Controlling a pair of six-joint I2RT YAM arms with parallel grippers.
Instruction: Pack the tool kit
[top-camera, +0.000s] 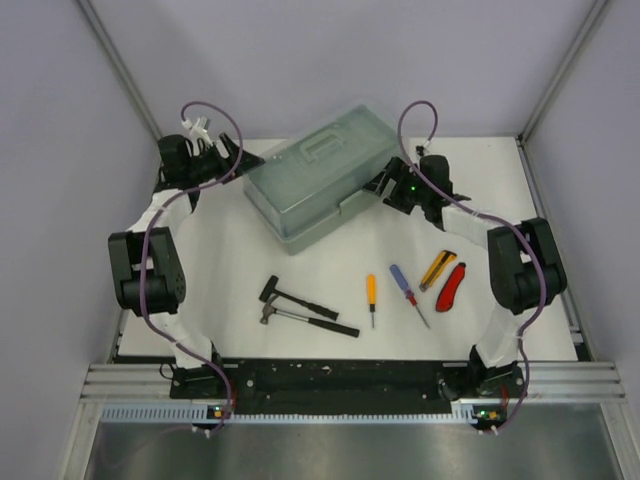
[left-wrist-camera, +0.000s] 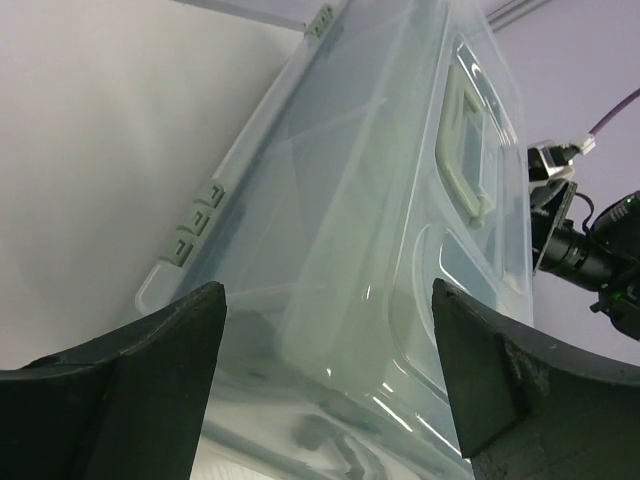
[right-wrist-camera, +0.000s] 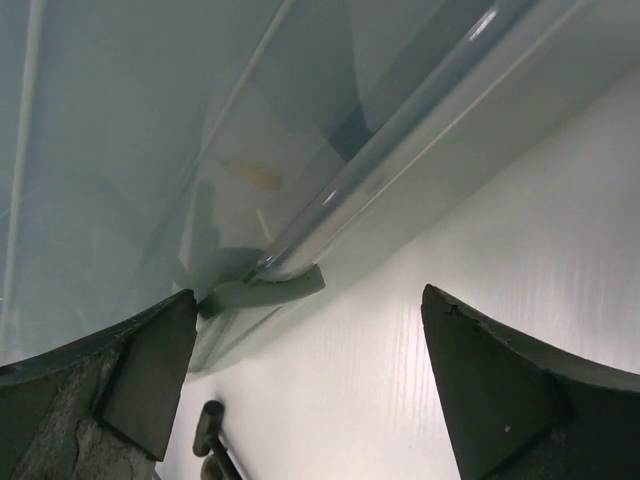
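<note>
Toolbox (top-camera: 318, 185): lid down, far centre of tabletop (top-camera: 240, 262). Left gripper (left-wrist-camera: 330, 310), right gripper (right-wrist-camera: 310, 310): fingers spread, one at each toolbox end. Hammers (top-camera: 300, 308), screwdrivers (top-camera: 390, 293), cutters (top-camera: 445, 278): loose toward near edge.

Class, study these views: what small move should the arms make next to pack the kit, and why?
Probably ease the right end effector onto the grey-green tab framed between its open jaws: the toolbox is shut and the tools lie outside.
</note>
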